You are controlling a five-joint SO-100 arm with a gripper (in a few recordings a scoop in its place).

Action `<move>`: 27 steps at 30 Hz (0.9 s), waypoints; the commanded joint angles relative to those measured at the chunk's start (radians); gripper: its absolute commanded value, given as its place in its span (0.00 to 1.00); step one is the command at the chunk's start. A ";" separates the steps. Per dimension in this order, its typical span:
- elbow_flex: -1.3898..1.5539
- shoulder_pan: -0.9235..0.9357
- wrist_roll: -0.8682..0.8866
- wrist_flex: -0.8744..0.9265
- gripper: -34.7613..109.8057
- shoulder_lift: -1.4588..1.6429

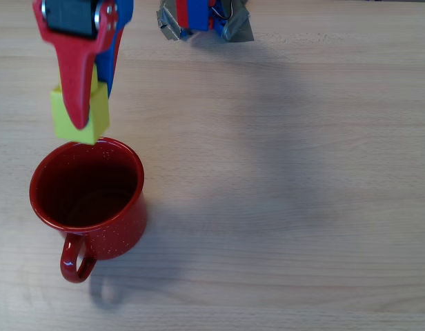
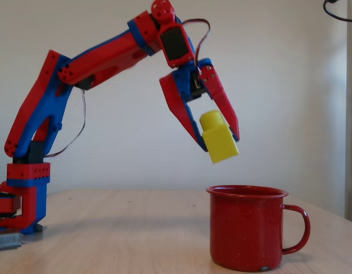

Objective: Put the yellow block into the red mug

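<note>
Your gripper (image 2: 220,142) has its jaws clamped on the yellow block (image 2: 219,139), a small glossy plastic toy brick with a cube body and one round stud; in the fixed view it hangs tilted, stud pointing up and to the left, clear above the rim of the red mug (image 2: 247,228) and slightly left of the mug's middle. From overhead the yellow block (image 1: 80,112) sits just beyond the far edge of the red mug (image 1: 88,196), its lower corner overlapping the rim line, with one long red tapered finger (image 1: 76,83) lying across its top face and a blue part on its right side. The mug is a wide, glossy, enamel-looking cylinder with fine white speckles, a rolled lip and a dark red inside; its looped handle points toward the near edge of the desk in the overhead view and to the right in the fixed view. The desk (image 1: 288,172) is pale wood-grain laminate, smooth and flat, and you have broad open surface to the right of the mug. The arm (image 2: 102,57) is made of red and blue plastic segments, arching up from its base (image 2: 22,200) at the left in the fixed view, in front of a plain white wall (image 2: 279,85).
</note>
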 commanded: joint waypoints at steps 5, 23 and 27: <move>-0.132 0.011 0.008 0.023 0.24 -0.052; -0.156 0.006 0.008 -0.052 0.37 -0.169; -0.156 0.006 0.005 -0.060 0.45 -0.173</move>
